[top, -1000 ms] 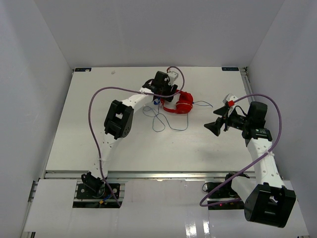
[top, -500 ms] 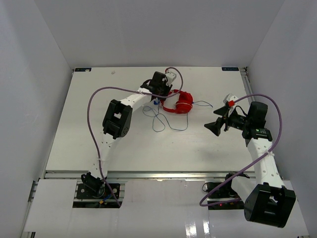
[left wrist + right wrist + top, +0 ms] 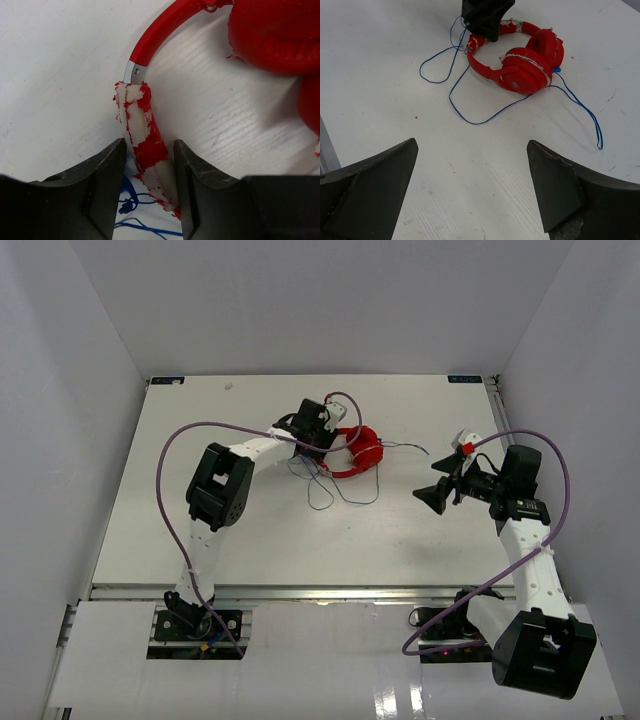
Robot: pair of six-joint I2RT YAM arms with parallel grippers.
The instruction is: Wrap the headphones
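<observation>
From above, one pair of red headphones (image 3: 360,451) lay on the white table (image 3: 231,541), towards its far side and a little right of centre. Its thin cable (image 3: 322,490) sprawled in loose loops on the near side, and one strand ran off to the right. The left gripper (image 3: 318,437) sat at the left end of the headphones. The right gripper (image 3: 432,497) hung well apart, to the right. Two purple robot cables (image 3: 175,470) arched, one along each arm. Two small blue-marked tags (image 3: 165,381) sat at the table's far corners, possibly labels, but too small to read.

From the left wrist, the left gripper (image 3: 148,150) had its two fingers (image 3: 107,190) partly open over the headband (image 3: 147,145). They stood open around a stretch whose red covering had flaked to white. Beyond that stretch came a small metal joint and then smooth red band. Two red ear cups (image 3: 275,35) filled the upper right, and blue cable (image 3: 131,202) showed on the table beneath the fingers.

From the right wrist, the right gripper (image 3: 471,145) stood spread wide with nothing between its two fingers (image 3: 370,187), above bare table. Farther off lay the headphones (image 3: 522,67), with both cups folded together. The left gripper (image 3: 482,17) was on the headband, and the single blue cable (image 3: 485,117) looped to the left and trailed right.
</observation>
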